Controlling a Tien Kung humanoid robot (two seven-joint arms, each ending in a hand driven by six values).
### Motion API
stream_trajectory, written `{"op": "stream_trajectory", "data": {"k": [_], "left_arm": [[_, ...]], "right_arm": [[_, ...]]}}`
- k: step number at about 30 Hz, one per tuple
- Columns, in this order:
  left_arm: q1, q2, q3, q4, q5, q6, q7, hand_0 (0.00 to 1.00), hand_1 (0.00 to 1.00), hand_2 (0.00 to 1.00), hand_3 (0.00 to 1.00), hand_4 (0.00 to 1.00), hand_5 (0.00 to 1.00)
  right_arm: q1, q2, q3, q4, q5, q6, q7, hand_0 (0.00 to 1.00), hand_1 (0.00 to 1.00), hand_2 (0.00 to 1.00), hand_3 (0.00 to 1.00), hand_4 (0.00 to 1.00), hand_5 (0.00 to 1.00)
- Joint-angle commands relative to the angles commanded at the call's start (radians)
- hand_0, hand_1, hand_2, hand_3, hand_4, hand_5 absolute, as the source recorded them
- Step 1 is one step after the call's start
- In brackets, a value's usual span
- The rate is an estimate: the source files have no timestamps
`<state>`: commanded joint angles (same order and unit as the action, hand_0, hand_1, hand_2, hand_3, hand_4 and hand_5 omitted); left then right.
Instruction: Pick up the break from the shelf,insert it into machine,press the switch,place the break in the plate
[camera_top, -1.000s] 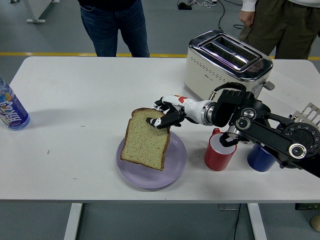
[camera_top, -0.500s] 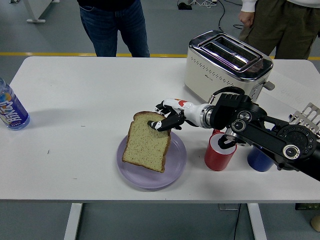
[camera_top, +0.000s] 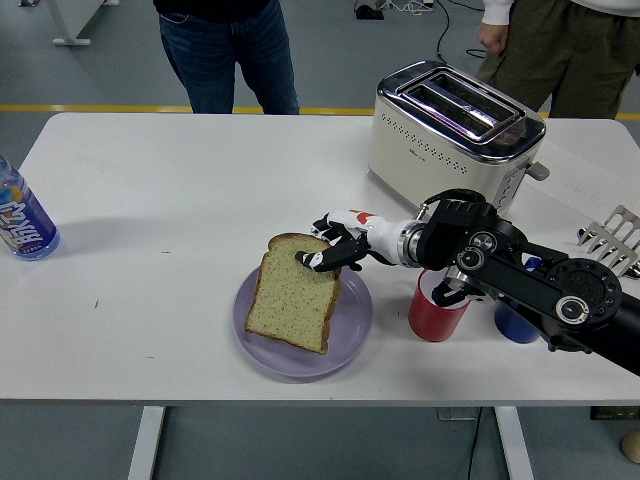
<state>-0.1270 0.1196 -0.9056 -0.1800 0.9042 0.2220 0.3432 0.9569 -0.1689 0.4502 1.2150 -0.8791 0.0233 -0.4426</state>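
Right hand fingers clamped on bread top edge — slice over purple plate, long axis near-far, rounded top pointing away toward the toaster, bottom edge on plate. Red cup just right of the plate on worktop.

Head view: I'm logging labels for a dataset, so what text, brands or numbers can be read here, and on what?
Bottle at the table's left edge: its blue label has large white letters, cut off and too blurred to read.
Toaster: no readable print.
Red cup, plate: none.
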Motion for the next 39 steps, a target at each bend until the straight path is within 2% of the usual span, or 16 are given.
{"op": "stream_trajectory", "data": {"k": [15,31,39], "left_arm": [[0.003,-0.001,-0.003,0.000,0.008,-0.001,0.002,0.634,0.489,0.465,0.540,0.333,0.804],[0.008,-0.002,-0.011,0.000,0.025,-0.003,0.005,0.633,0.489,0.468,0.540,0.333,0.806],[0.006,-0.002,-0.008,0.000,0.020,-0.003,0.003,0.633,0.491,0.468,0.540,0.334,0.807]], "right_arm": [[-0.007,0.010,-0.013,-0.013,-0.002,-0.006,0.006,0.002,0.021,0.326,0.407,0.410,0.049],[-0.025,0.038,-0.015,-0.060,-0.006,-0.023,0.033,0.002,0.020,0.327,0.408,0.410,0.047],[-0.024,0.041,-0.019,-0.072,-0.036,0.004,0.052,0.002,0.025,0.331,0.408,0.410,0.046]]}}
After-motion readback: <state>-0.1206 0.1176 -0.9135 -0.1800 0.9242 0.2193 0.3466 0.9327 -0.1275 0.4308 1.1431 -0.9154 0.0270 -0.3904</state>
